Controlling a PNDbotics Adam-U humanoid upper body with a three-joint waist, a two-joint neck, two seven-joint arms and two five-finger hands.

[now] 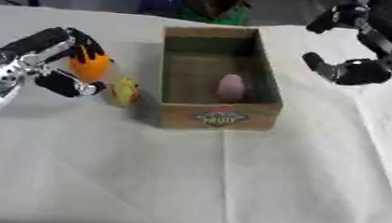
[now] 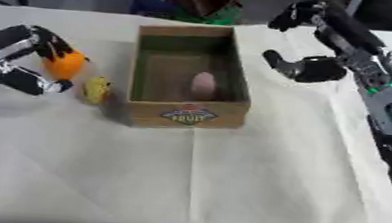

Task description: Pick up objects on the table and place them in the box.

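Our left hand (image 1: 49,64), at the left of the frame, is open and moving above the round orange fruit (image 1: 90,66), not grasping it. The open brown cardboard box with a fruit label (image 1: 218,116) stands mid-frame, just right of that hand, a short carry away. A pale pink egg-shaped object (image 1: 231,87) already lies on its floor. A small yellow object (image 1: 126,91) sits on the white cloth-covered table (image 1: 228,186) between the orange fruit and the box wall, waiting its turn. Our right hand (image 2: 313,67) hangs at the upper right beside the box, fingers curled and holding nothing, out of the way
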